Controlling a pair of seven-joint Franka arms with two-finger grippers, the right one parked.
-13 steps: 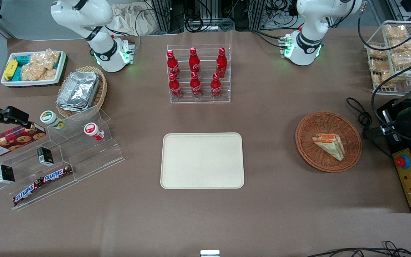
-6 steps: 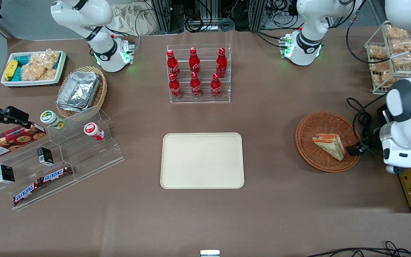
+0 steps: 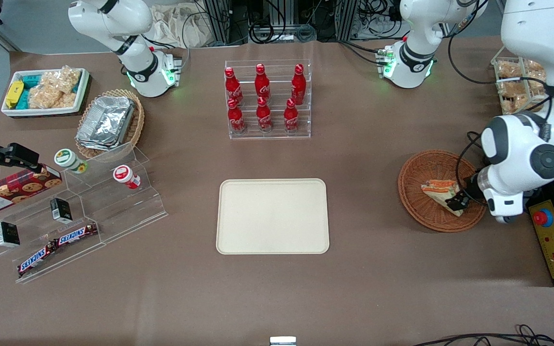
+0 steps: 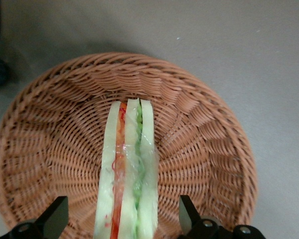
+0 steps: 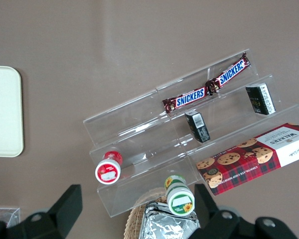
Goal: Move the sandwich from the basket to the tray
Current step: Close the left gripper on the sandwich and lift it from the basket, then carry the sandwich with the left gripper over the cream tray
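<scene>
Across the brown table [image 3: 378, 288], largest first: cream tray [image 3: 272, 216] lying flat near the middle, bare, well apart from the round wicker basket [image 3: 421, 168] toward the working arm's end. Inside the basket, on its woven floor [image 4: 60, 149], the wrapped sandwich [image 3: 438, 188], standing on edge with its layered side up [image 4: 127, 169]. Over it the left gripper [image 3: 459, 201], low above the part of the basket nearest the front camera, fingers spread wide with nothing between them but the wedge. One fingertip [image 4: 54, 216] to one flank of the bread, the other [image 4: 188, 213] to the other flank, both apart from the wrap, the wider gap on the first side. Risks, by judgement: a slippery clear wrap and soft bread, so too hard a squeeze likely to crush the layers and too light a one to let the wedge slide out on the lift; an off-centre closing likely to tip it over; too deep a descent likely to catch a fingertip in the weave and drag the basket.
</scene>
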